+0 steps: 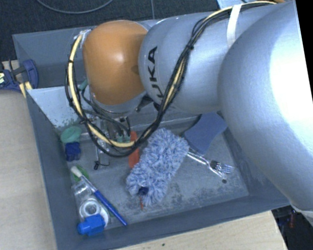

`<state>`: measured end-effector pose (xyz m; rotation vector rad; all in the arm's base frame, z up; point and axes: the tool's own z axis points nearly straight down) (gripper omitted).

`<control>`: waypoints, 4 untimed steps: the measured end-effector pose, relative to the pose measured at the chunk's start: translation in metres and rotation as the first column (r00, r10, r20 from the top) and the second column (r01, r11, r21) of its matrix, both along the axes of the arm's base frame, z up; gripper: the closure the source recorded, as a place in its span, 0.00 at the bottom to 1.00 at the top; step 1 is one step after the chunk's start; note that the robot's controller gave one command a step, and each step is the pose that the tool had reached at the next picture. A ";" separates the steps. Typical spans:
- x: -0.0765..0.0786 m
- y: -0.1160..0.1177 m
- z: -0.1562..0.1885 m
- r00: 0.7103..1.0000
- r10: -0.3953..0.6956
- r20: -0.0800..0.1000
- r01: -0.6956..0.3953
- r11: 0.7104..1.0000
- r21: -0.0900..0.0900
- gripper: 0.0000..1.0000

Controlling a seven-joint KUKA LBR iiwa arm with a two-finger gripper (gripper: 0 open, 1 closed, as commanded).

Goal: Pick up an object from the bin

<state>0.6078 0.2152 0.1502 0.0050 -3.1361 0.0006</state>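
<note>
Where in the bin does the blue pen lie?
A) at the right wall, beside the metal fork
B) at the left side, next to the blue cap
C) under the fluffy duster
B: the pen lies slantwise at the left side of the bin, its lower end close to the cap, and it is left of the duster, not under it.

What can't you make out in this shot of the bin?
Camera view:
- Whatever lies under the gripper: covered by the orange wrist cover and cables.
- The bin on its right side: covered by the arm.
- Blue-grey flat pad: upper edge runs under the arm.
- Small orange piece beside the fluffy blue duster: too small to identify.
</note>
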 end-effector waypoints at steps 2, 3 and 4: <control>-0.023 -0.098 -0.079 0.905 0.425 0.005 -0.425 0.905 0.001 0.00; -0.007 -0.080 -0.021 0.863 0.505 0.014 -0.505 0.863 0.000 0.00; 0.016 -0.166 -0.050 0.784 0.621 0.001 -0.621 0.784 -0.001 0.00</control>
